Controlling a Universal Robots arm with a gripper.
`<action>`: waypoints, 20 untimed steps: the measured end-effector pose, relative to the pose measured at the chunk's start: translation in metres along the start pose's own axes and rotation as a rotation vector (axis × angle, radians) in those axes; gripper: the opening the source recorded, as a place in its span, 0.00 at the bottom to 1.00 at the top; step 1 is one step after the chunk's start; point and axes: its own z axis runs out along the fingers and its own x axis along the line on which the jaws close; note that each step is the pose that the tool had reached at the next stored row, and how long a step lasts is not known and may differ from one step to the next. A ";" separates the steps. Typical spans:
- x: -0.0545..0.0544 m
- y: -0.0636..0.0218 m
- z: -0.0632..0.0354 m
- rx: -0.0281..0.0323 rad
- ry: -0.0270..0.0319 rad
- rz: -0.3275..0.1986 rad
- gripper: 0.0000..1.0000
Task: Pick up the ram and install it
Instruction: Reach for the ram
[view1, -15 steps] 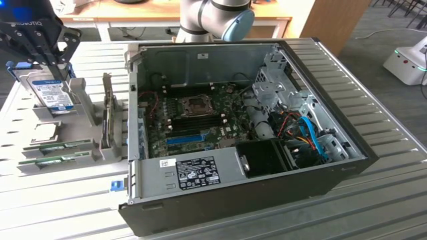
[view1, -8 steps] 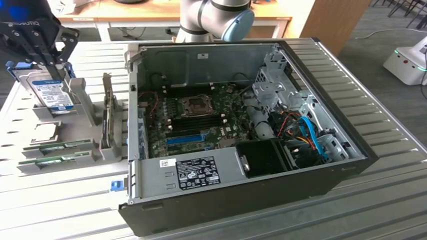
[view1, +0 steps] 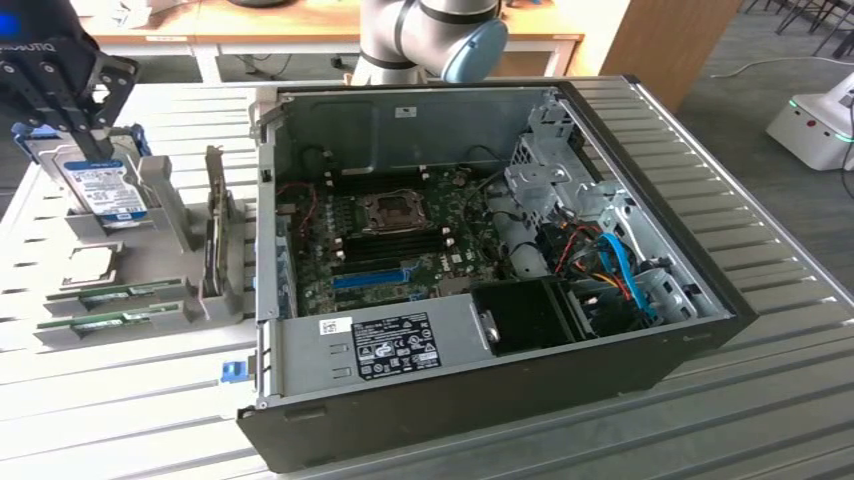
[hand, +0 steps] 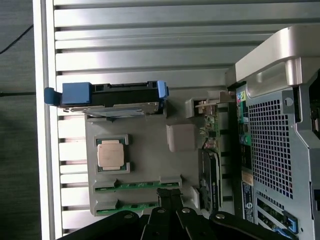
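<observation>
Claw (view1: 94, 148), tips pressed together and empty, hangs by the drive (view1: 107, 190), with the ram (view1: 118, 295) on edge in the holder (view1: 200, 302) well below and aside of it; light, stiff and fragile, it likely wants a mid-length pinch across its flat faces.
</observation>
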 end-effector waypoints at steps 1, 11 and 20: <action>0.002 -0.0001 0.0001 -0.0001 0.0000 0.000 0.11; 0.021 -0.0013 0.0000 -0.0001 0.0000 0.000 0.11; 0.024 -0.0015 0.0000 -0.0001 0.0000 0.000 0.11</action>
